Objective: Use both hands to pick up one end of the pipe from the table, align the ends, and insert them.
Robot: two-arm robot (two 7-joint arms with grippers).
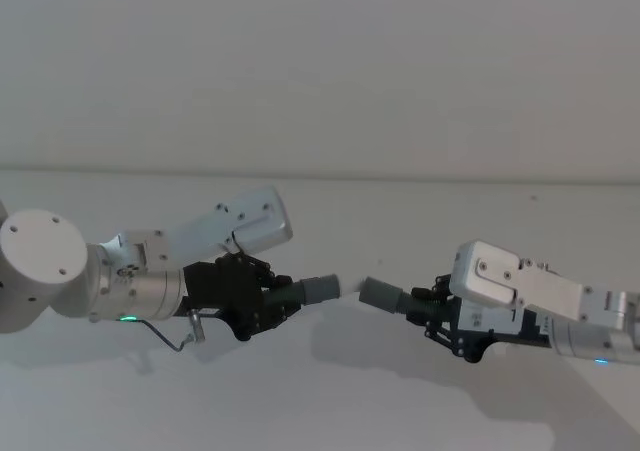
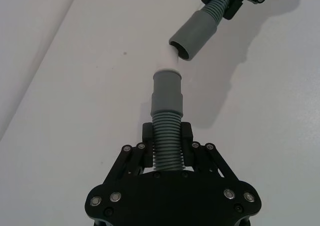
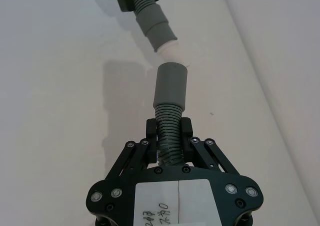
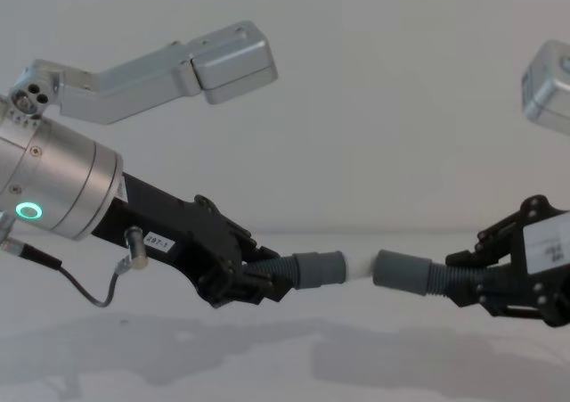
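Plain white table (image 1: 320, 391), pale wall behind. Left gripper (image 4: 254, 282) clamps white-tipped hose (image 4: 312, 268); right gripper (image 4: 468, 286) clamps open-mouthed hose (image 4: 405, 273); ends nearly meeting.

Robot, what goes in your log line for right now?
left gripper: holds white-tipped cuff | right gripper: holds plain cuff | ends near, not inserted

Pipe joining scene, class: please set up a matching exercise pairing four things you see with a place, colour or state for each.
Things:
1. left pincer
2. right pincer
3. white tip
4. table

States:
A. plain white surface beneath
B. grips the hose with the plain open cuff
C. just at the cuff's mouth, not pushed home
D. grips the white-tipped hose

Pairs: 1-D, 2-B, 3-C, 4-A
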